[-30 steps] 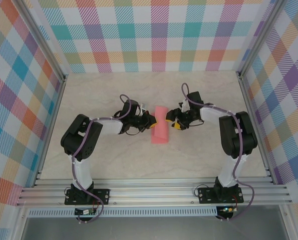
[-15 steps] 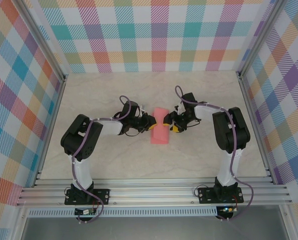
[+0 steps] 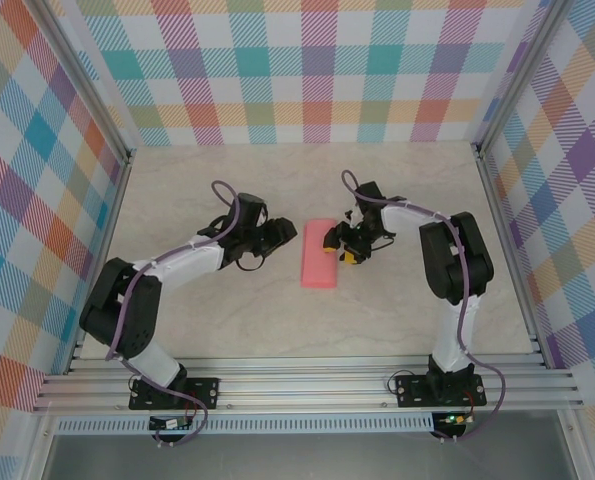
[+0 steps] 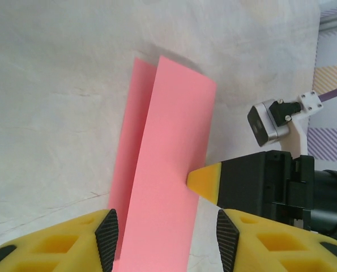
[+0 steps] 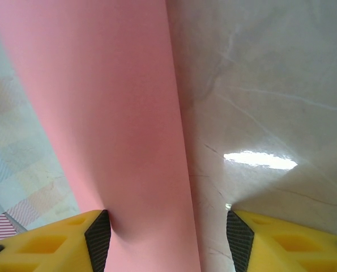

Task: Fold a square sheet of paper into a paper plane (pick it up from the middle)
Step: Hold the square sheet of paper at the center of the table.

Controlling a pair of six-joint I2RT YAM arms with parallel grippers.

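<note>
Left tool [image 3: 283, 238] has backed off the folded paper [image 3: 318, 258], fingers now spread; right tool [image 3: 338, 246] stays spread at its edge.

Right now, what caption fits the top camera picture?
Folded paper lies between the open left gripper and the right gripper at its edge.

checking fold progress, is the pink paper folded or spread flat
Folded: the square sheet of paper lies doubled, its upper layer overlapping the lower.
</note>
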